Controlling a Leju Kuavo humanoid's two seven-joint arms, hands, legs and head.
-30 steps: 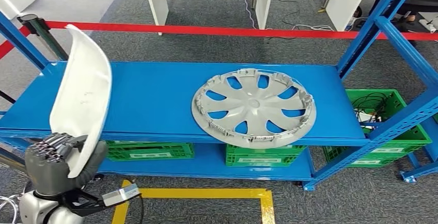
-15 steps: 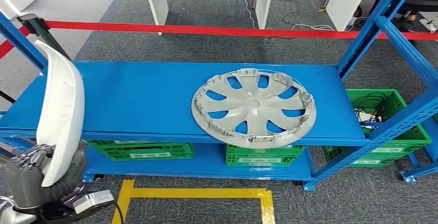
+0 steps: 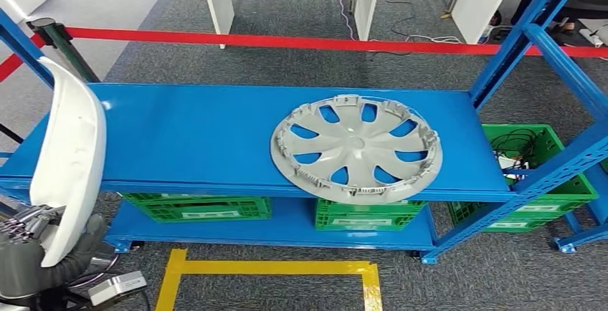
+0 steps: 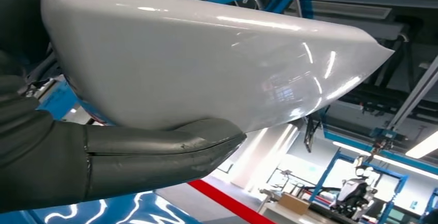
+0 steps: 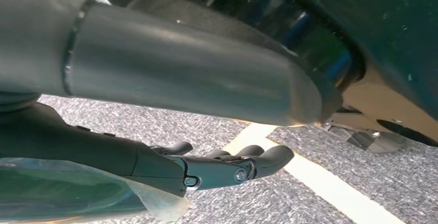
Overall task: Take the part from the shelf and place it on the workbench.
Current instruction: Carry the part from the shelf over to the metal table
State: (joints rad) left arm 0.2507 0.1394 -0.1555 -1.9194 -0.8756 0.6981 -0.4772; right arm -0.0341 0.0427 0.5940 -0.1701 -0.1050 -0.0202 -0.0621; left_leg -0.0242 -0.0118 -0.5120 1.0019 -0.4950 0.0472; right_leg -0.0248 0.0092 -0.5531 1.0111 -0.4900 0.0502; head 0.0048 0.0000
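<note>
A white, glossy curved part (image 3: 68, 160) stands upright at the far left of the head view, in front of the blue shelf's (image 3: 186, 132) left end. My left hand (image 3: 32, 257) grips its lower end from below. In the left wrist view the thumb (image 4: 155, 154) presses under the part's (image 4: 206, 59) smooth shell. My right hand (image 5: 181, 84) hangs over grey carpet with its dark fingers (image 5: 232, 167) loosely extended and nothing in them.
A grey wheel cover (image 3: 356, 147) lies flat on the shelf, right of middle, overhanging the front edge. Green crates (image 3: 193, 207) sit on the lower level and another (image 3: 545, 160) at the right. Blue uprights (image 3: 516, 39), a red barrier tape (image 3: 287, 41) and yellow floor tape (image 3: 272, 268) border the area.
My left hand and the white part have drawn down and to the left, off the shelf's front. The part has tilted only a little. The wheel cover has not moved.
</note>
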